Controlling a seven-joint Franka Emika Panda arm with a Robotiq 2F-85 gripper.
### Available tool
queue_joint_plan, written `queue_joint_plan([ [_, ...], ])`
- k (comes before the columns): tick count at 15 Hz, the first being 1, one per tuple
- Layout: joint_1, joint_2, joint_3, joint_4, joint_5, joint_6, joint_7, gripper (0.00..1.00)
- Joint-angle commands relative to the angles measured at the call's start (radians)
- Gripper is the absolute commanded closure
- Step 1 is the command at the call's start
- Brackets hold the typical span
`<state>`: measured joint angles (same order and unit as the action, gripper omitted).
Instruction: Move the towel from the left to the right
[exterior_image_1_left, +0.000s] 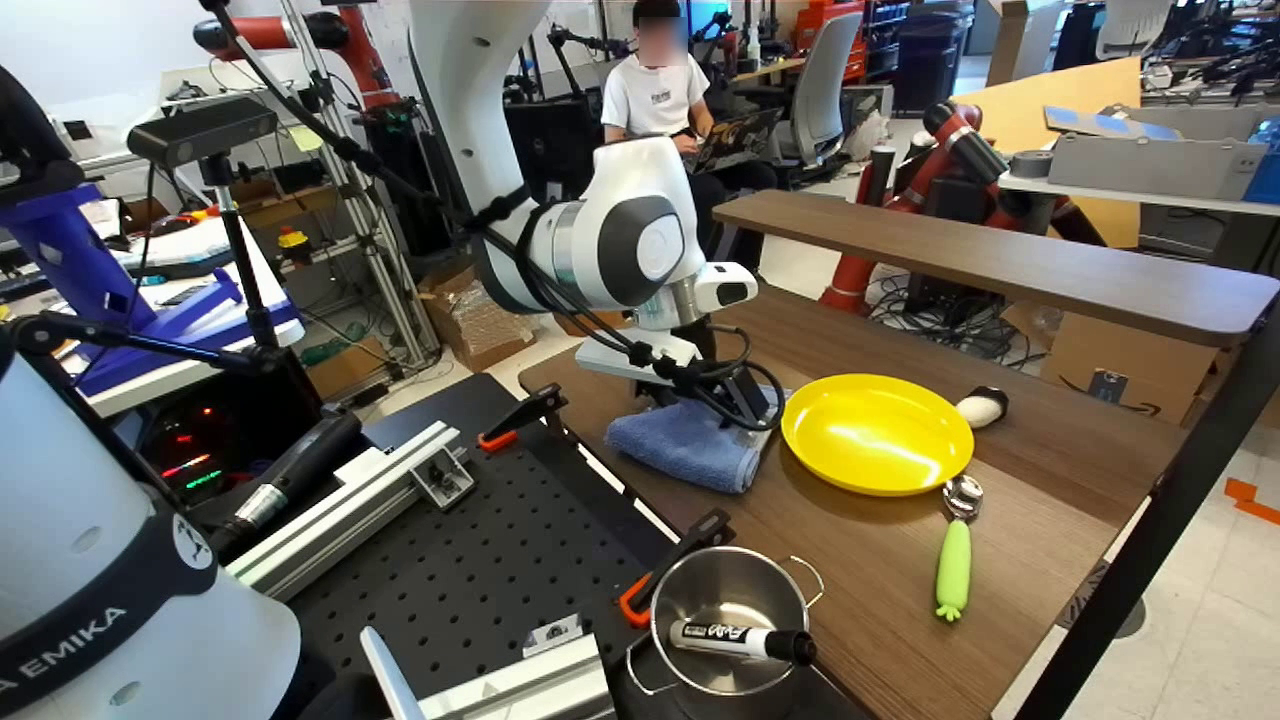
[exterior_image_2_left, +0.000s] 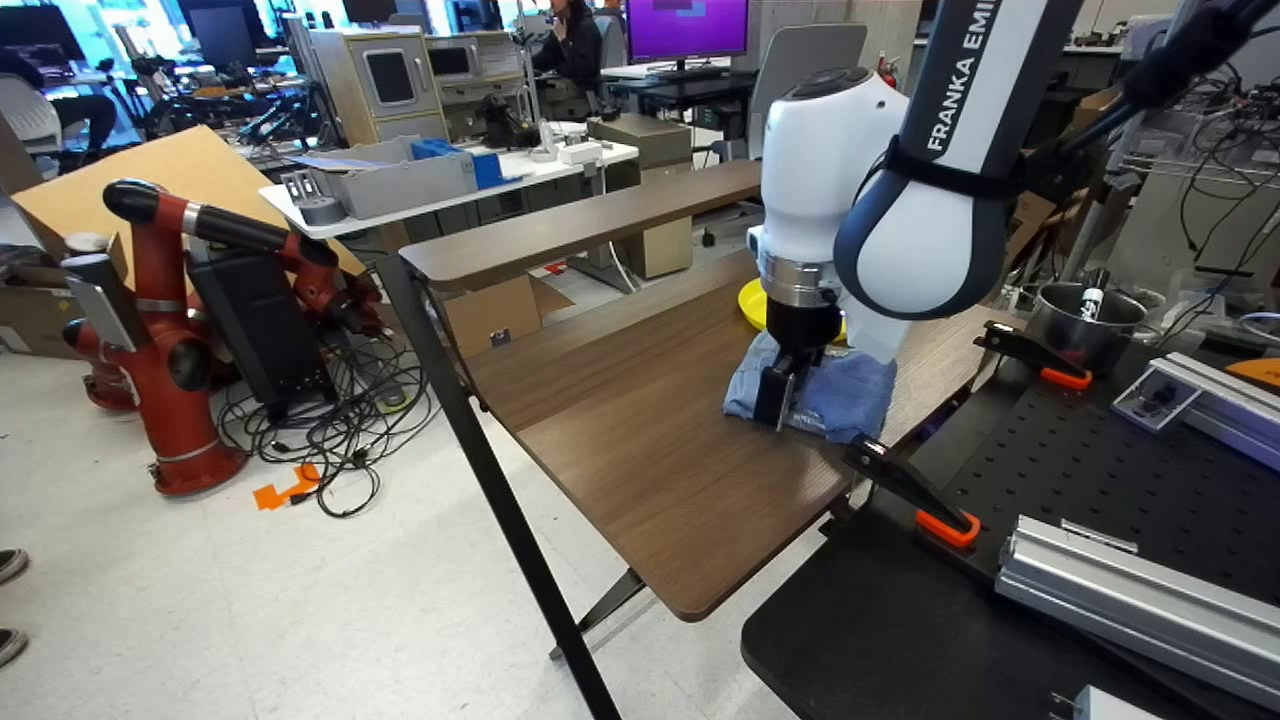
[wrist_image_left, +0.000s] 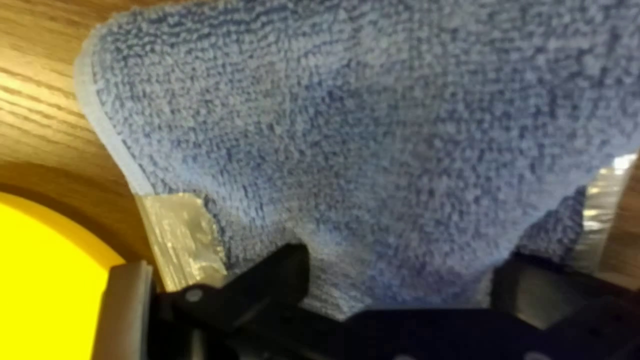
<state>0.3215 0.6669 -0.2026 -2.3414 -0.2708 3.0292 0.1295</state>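
Brown wood grain covers the biggest thing I have in front of me, the table (exterior_image_2_left: 640, 470), which shows in both exterior views. My white arm (exterior_image_1_left: 630, 180) reaches over it, pointing down. Beside the table runs a black perforated board (exterior_image_1_left: 480, 560). Next in size comes the yellow bowl (exterior_image_1_left: 870, 440), resting on the wood. The blue towel (exterior_image_1_left: 690, 440), folded and rumpled, lies on the table just beside that bowl, near the edge that faces the board. A metal pot (exterior_image_1_left: 700, 580) with two handles stands near the line between table and board. My gripper (wrist_image_left: 400, 270) is down at the towel, and in the wrist view I see its black fingers (wrist_image_left: 290, 272) apart, with cloth filling the gap between them. Two black clamps (exterior_image_2_left: 905, 485) with orange ends sit along the board's edge. A green-handled spoon (exterior_image_1_left: 954, 560) lies on the table, its metal head just beside the bowl's rim. Smallest is a black-capped marker (exterior_image_1_left: 735, 641), leaning inside the pot, one end above the rim.
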Motion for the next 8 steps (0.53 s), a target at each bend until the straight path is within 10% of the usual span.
queue_joint_plan([
  [1,0.013,0.025,-0.025,-0.035,0.011,0.055,-0.031,0.0],
  [8,-0.003,-0.012,-0.008,-0.058,0.026,0.08,-0.063,0.0],
])
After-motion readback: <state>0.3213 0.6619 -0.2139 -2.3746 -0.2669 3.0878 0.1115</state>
